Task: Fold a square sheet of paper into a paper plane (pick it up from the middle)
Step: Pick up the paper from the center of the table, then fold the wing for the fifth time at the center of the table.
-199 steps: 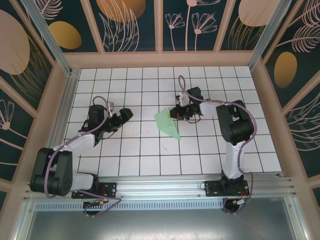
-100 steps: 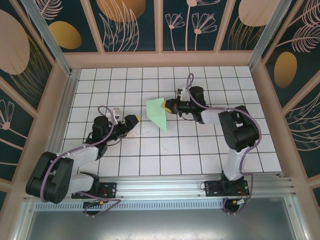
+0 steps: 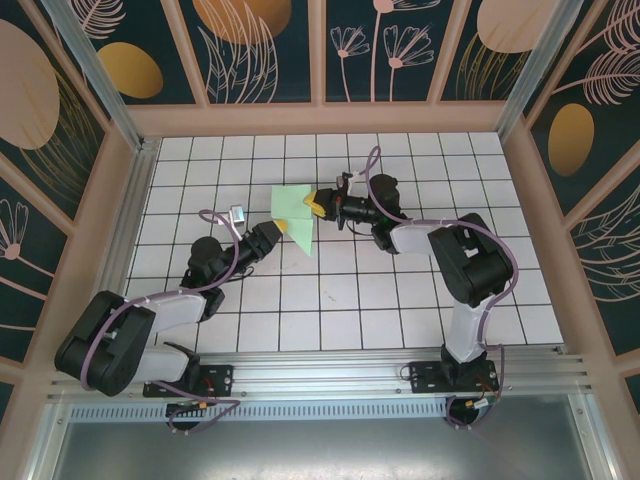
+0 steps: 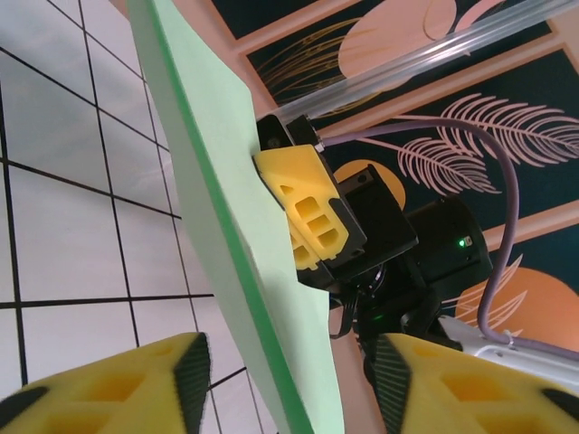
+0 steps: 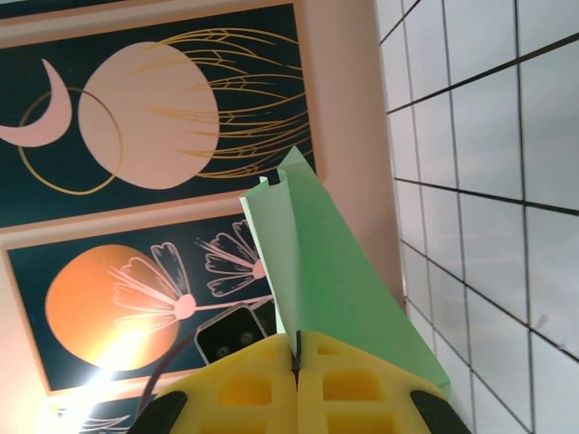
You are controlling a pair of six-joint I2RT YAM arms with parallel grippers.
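1. We saw the right gripper [image 3: 318,205] clamped shut on the paper plane [image 3: 292,213], holding it over the white tiled table [image 3: 400,300], left of centre.
2. The left gripper [image 4: 289,384] stood part-way open, its yellow fingers [image 4: 136,384] on either side of the plane's edge, with gaps showing.
3. Patterned wall panels [image 3: 260,50] enclosed the table.

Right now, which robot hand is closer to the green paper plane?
Right. The right gripper is shut on the paper plane, pinching it. The left gripper is open, with one finger on each side of the plane's edge, not squeezing it.
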